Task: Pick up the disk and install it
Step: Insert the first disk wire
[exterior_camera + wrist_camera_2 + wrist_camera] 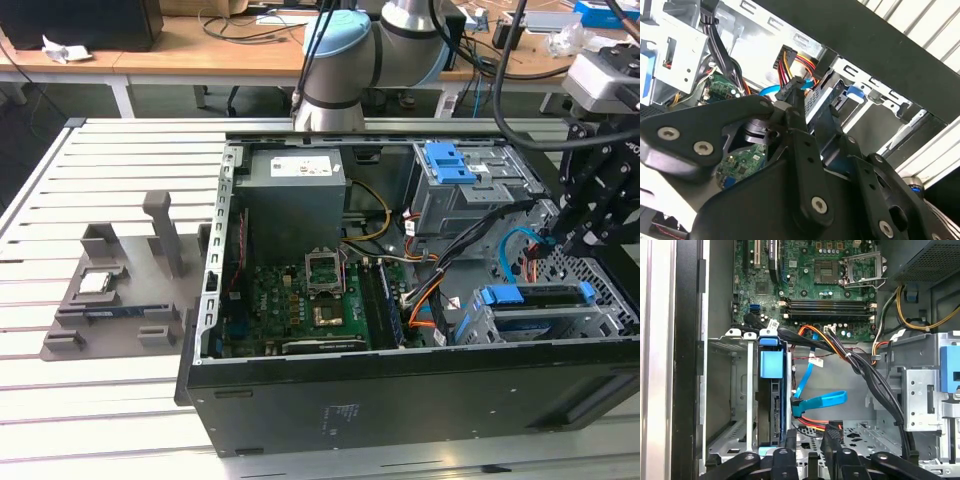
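Scene: an open computer case [400, 400] lies on a slatted metal table [60, 420], its circuit board [300, 300] facing up.

Disk: the disk [535, 297] stands on edge in a metal cage [600, 322] at the exterior view's right; in the first wrist view, its blue bracket [771, 364] tops the slot.

Handling: likely a stiff, fairly heavy metal slab, smooth-sided and sensitive to knocks; the blue bracket ends look like the safest hold.

Gripper: the gripper [811, 447] hangs just above the cage's rear end, beside a blue cable [817, 402].

Fingers: black fingers [832, 440] stand slightly apart, holding nothing; whether they touch the disk cannot be told.
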